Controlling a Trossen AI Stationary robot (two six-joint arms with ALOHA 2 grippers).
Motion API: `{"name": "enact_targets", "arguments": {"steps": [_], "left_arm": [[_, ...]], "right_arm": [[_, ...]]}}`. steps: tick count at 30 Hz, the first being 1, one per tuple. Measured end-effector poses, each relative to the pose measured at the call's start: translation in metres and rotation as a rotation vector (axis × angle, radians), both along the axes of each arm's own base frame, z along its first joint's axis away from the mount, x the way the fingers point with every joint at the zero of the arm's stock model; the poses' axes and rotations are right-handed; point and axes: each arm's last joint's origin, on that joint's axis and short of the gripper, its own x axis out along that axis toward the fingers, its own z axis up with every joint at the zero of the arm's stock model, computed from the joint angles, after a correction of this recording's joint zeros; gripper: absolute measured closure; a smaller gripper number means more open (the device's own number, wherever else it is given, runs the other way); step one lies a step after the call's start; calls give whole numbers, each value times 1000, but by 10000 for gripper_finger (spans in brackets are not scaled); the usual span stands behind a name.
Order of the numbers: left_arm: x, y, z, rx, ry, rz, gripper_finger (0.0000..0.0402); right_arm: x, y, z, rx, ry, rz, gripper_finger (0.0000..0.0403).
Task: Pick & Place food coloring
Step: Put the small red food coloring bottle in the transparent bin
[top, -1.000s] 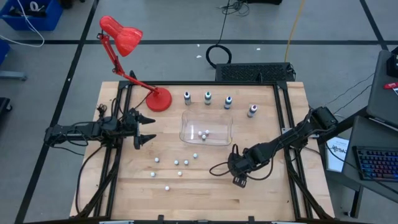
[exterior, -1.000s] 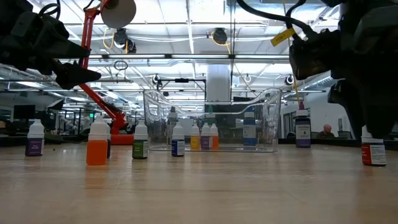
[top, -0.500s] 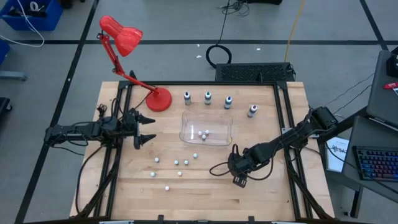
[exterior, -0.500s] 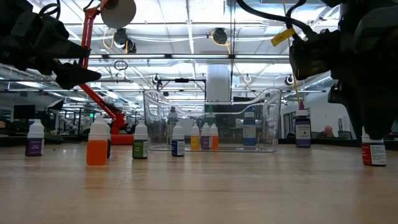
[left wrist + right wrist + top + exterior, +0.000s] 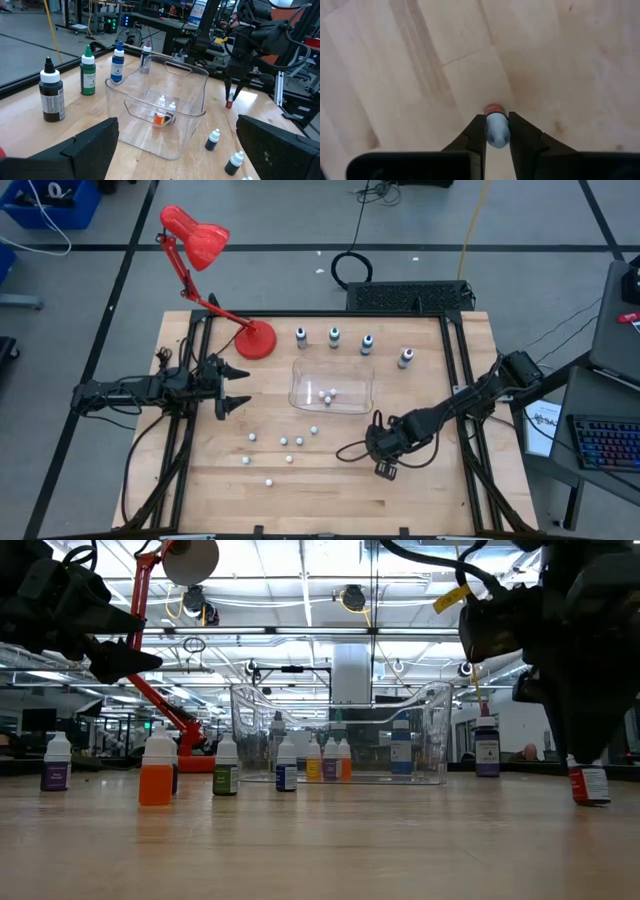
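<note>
The food coloring in hand is a tiny red-bodied dropper bottle (image 5: 590,785) with a pale cap, and my right gripper (image 5: 386,469) is shut on it near the table's middle-right. Several more tiny pale-capped bottles (image 5: 285,446) stand on their bases on the wood left of it. Others stand inside the clear container (image 5: 331,385). Four larger bottles, dark (image 5: 51,94), green (image 5: 88,75), blue (image 5: 118,64) and purple (image 5: 146,52), stand in a row along the far side. My left gripper (image 5: 232,386) hovers open near the left edge, away from all of them. My right gripper pinches the red bottle's pale cap end (image 5: 496,134) between its two fingers, coming from above and pointing down. The red body (image 5: 493,108) sticks out below the fingertips, slightly tilted. Whether its base touches the wood I cannot tell.
A red desk lamp (image 5: 200,250) stands on its round base (image 5: 255,340) at the far left corner. Black rails (image 5: 463,400) run along both sides of the table. Open wood lies between the right gripper and the near edge.
My right gripper, now shut on the red bottle, has shifted slightly toward the table's left. The bottle has moved with it and now leans a little.
</note>
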Motion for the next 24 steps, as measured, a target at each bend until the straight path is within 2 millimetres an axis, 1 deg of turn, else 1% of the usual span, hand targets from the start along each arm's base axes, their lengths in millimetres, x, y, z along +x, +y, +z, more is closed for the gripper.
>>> {"name": "enact_targets", "arguments": {"steps": [1, 3, 6, 8, 12, 15, 17, 19, 21, 24], "left_arm": [[0, 0, 0, 0, 0, 0, 2], [0, 0, 0, 0, 0, 0, 2], [0, 0, 0, 0, 0, 0, 2], [0, 0, 0, 0, 0, 0, 2], [0, 0, 0, 0, 0, 0, 2], [0, 0, 0, 0, 0, 0, 2], [0, 0, 0, 0, 0, 0, 2], [0, 0, 0, 0, 0, 0, 2], [0, 0, 0, 0, 0, 0, 2], [0, 0, 0, 0, 0, 0, 2]], "right_arm": [[1, -1, 4, 1, -10, 7, 359], [4, -2, 18, 0, -62, 17, 359], [8, -7, 49, -27, -145, 33, 359], [9, -10, 75, -67, -207, 42, 359], [15, -20, 133, -178, -357, 67, 359], [22, -32, 170, -249, -425, 79, 359], [27, -42, 189, -281, -452, 71, 359], [31, -55, 201, -309, -438, 65, 359], [37, -68, 207, -333, -402, 51, 359], [45, -90, 205, -366, -301, 23, 359]]}}
